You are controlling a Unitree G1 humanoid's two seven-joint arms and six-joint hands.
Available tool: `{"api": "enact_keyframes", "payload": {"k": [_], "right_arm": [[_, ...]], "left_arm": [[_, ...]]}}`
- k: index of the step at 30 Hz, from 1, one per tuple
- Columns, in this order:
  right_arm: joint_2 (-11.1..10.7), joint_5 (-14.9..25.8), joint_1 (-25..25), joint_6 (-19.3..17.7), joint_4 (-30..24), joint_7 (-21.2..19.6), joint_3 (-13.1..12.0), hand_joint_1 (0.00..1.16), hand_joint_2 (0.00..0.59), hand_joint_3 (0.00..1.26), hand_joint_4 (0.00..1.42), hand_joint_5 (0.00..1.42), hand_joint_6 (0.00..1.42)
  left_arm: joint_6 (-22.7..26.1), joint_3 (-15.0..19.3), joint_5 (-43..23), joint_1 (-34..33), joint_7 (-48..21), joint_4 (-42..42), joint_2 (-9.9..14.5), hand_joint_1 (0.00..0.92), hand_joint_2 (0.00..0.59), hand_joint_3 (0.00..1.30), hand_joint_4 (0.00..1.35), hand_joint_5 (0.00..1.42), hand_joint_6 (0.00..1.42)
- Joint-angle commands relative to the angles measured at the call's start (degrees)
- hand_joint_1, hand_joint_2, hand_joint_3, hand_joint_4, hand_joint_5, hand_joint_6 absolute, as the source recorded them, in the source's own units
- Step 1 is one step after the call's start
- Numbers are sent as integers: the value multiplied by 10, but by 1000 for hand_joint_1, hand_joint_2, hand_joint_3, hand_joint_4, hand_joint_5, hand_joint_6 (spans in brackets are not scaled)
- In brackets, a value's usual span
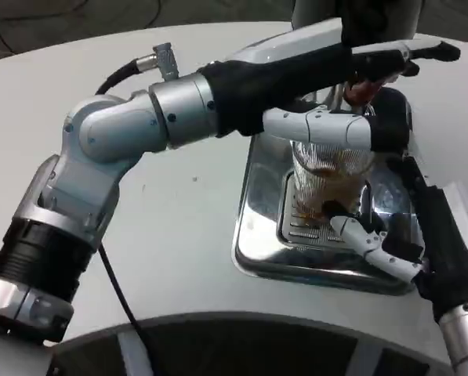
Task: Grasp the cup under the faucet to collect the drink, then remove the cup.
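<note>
The cup (328, 184), right of the frame's centre, is a clear ribbed tumbler standing on the slotted grate of a shiny metal drip tray (257, 235); brownish liquid shows in it, so it is probably already part filled and heavier than it looks. It seems thin-walled and stiff, likely plastic or glass, and the wet, glossy wall would be slippery, though the ribs should give some purchase. The right hand (375, 243), at lower right, is beside it low down, its fingers still open, so it does not yet hold the cup. The best hold looks to be around the mid wall, kept upright to avoid spilling. The left hand (375, 66) reaches across the top of the frame to the faucet lever (359, 90); its fingers seem to press on it, though I cannot tell whether they close around it.
</note>
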Motion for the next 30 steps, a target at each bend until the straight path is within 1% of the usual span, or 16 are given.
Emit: {"api": "enact_keyframes", "payload": {"k": [1, 9, 17, 30], "right_arm": [[6, 8, -17, -9, 24, -10, 3, 633, 265, 0, 41, 93, 0], [6, 16, -51, -13, 69, -17, 8, 629, 266, 3, 51, 99, 3], [4, 33, -82, -34, 128, -27, 4, 627, 266, 14, 75, 119, 7], [4, 51, -117, -38, 167, -23, 9, 626, 266, 0, 56, 113, 8]], "left_arm": [[6, -9, 17, 17, -9, -6, 4, 0, 40, 89, 0, 83, 96], [7, -5, 15, 16, -9, -8, 9, 0, 41, 89, 0, 83, 102], [7, -2, 13, 16, -9, -9, 12, 0, 40, 89, 0, 83, 103], [4, 0, 15, 16, -8, -3, 15, 0, 40, 89, 0, 83, 103]]}}
